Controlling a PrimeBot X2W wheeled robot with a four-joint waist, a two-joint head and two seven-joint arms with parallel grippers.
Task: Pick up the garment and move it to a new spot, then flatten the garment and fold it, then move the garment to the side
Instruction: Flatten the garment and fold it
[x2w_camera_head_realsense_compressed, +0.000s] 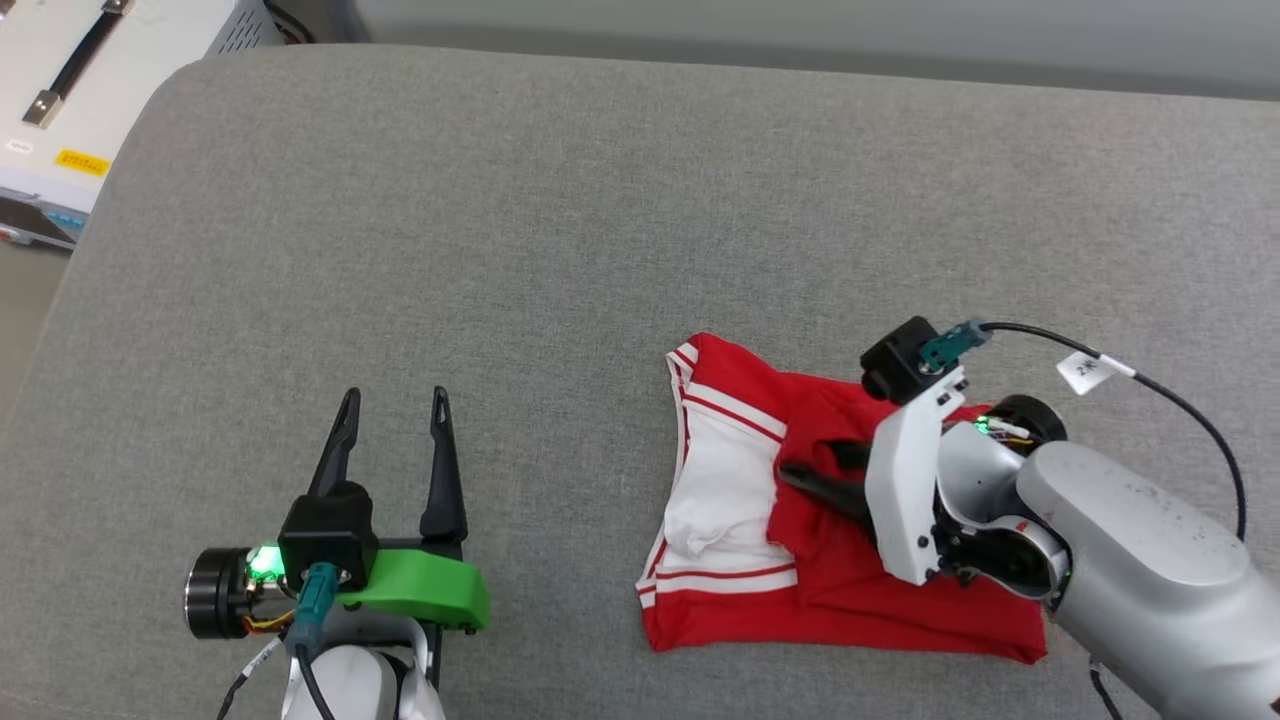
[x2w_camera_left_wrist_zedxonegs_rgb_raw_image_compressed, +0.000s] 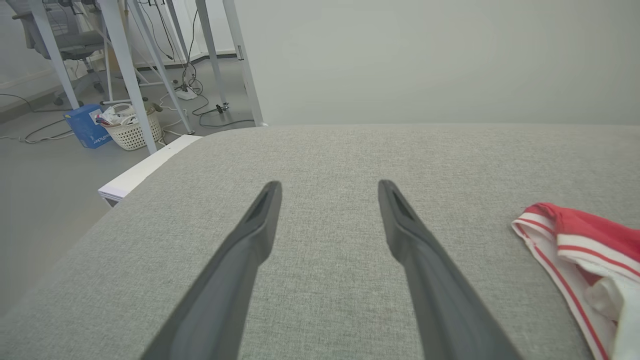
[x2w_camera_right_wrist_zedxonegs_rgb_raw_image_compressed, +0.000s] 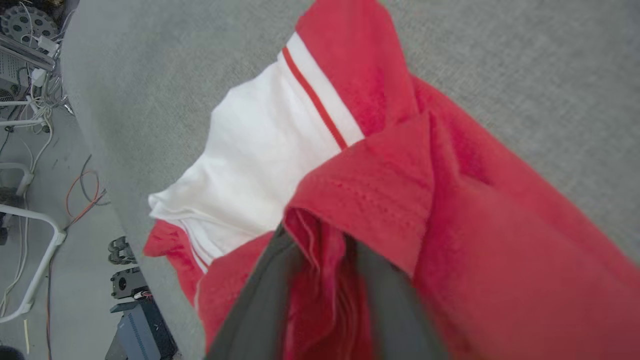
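The garment (x2w_camera_head_realsense_compressed: 880, 615) lies folded into a compact red block at the lower right of the head view, flat on the grey padded surface (x2w_camera_head_realsense_compressed: 560, 250). Its white sleeve (x2w_camera_head_realsense_compressed: 725, 480) with striped trim is turned toward the frame's left. As I judge it, the long axis runs left to right across the frame, though my right forearm (x2w_camera_head_realsense_compressed: 1140, 560) hides the right end.

My right jaws sit directly on top of it, reaching in from the right with the fingers (x2w_camera_head_realsense_compressed: 820, 485) pointing left along that axis. In the right wrist view they stand parted with a ridge of red cloth bunched between them. Whether they pinch that ridge or have let it go I cannot tell (the view is blurred just there).

My left jaws are spread wide and hold nothing. They rest at the lower left of the head view over bare surface, well apart from the garment. In the left wrist view the striped edge shows at the right margin.

The folding looks done, so what remains is the shift to the side. The right arm is the nearer one by far. The move turns on the next grip: with only a ridge of the top layer between the jaws, a pull could drag that layer and open the fold.
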